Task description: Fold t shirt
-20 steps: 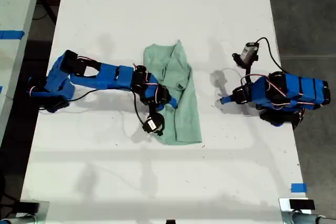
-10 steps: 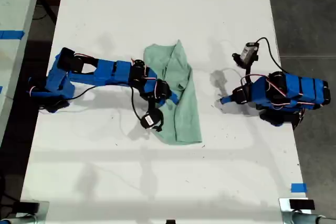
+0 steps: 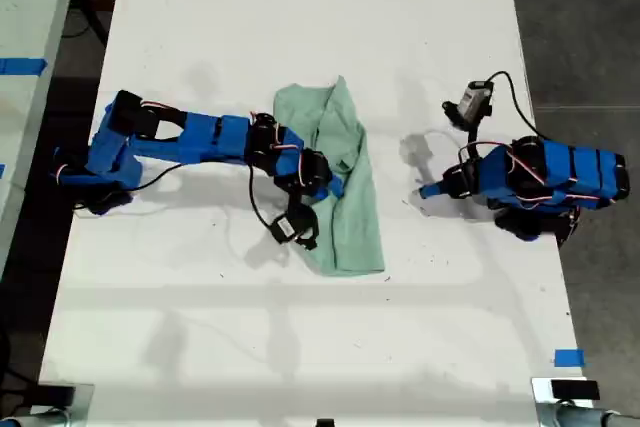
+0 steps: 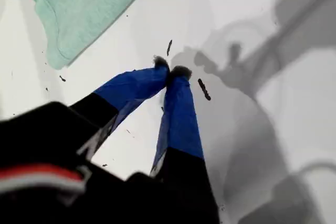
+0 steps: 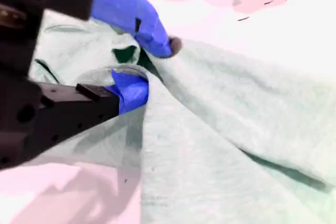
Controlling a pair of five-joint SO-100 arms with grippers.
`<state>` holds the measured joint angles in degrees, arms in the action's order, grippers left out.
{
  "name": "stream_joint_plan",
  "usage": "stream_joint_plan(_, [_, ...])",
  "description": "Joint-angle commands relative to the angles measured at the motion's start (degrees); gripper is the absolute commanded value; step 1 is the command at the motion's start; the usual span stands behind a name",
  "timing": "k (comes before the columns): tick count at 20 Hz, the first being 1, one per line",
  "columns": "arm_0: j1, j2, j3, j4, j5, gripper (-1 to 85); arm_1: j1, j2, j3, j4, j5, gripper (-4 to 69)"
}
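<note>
The pale mint-green t shirt [image 3: 358, 219] lies wrinkled in a long strip near the middle of the white table [image 3: 300, 7]. My second gripper [image 3: 334, 187] reaches in from the exterior view's left and rests on the cloth's middle. In the second wrist view its blue fingers [image 5: 152, 35] pinch a raised ridge of the t shirt [image 5: 236, 129], so my second gripper [image 5: 144, 65] is shut on fabric. My first gripper [image 3: 422, 191] sits at the exterior view's right, clear of the cloth. Its tips [image 4: 170, 72] meet, shut and empty over bare table, with a t shirt corner [image 4: 84, 3] beyond them.
A small camera on a cable [image 3: 472, 102] sticks out of the first arm. A blue tape mark [image 3: 568, 357] lies near the table's corner at the exterior view's lower right. Another surface with blue tape [image 3: 20, 65] borders the exterior view's left edge.
My second gripper has shifted slightly toward the exterior view's right on the t shirt, nudging the cloth's near edge with it. The first arm has stayed still.
</note>
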<state>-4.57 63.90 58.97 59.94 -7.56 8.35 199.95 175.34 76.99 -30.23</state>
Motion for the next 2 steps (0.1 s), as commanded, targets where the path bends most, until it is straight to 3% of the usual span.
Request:
stream_joint_plan(1, [2.5, 1.6, -1.2, -0.5, -2.6, 13.7, 0.5, 0.4, 2.4, 0.1, -0.9, 2.2])
stream_joint_plan(2, [2.8, -0.4, -1.5, -0.5, -2.4, 7.2, 0.5, 0.4, 2.4, 0.1, -0.9, 2.2])
